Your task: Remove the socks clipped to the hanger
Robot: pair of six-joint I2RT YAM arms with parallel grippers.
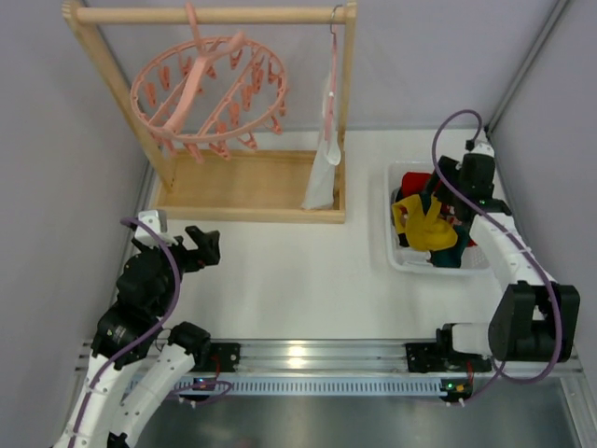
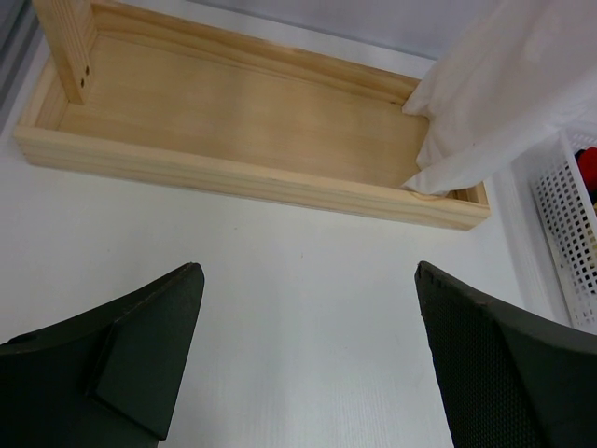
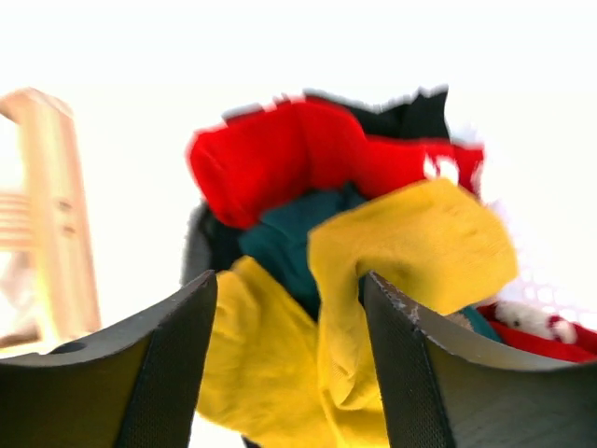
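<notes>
Several socks [image 1: 429, 229] lie heaped in the white basket [image 1: 396, 259], well apart from the pink hanger [image 1: 198, 84] on the wooden rack [image 1: 252, 187]. Right gripper [image 3: 289, 289] hovers over them, jaws apart; left gripper [image 2: 308, 275] gapes above the worktop [image 1: 298, 280].

Pink round hanger [image 1: 196, 86] w/ peg clips hangs tilted from wooden rack [image 1: 242, 182] top bar. Socks [image 1: 424, 229], red/yellow/teal, heaped right of rack.

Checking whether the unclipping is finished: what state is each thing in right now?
hanger, hung on the rack, no socks clipped
socks, piled in the white basket
left gripper, open, empty, over the table
right gripper, open above the socks
white cloth, hanging from the rack
</notes>
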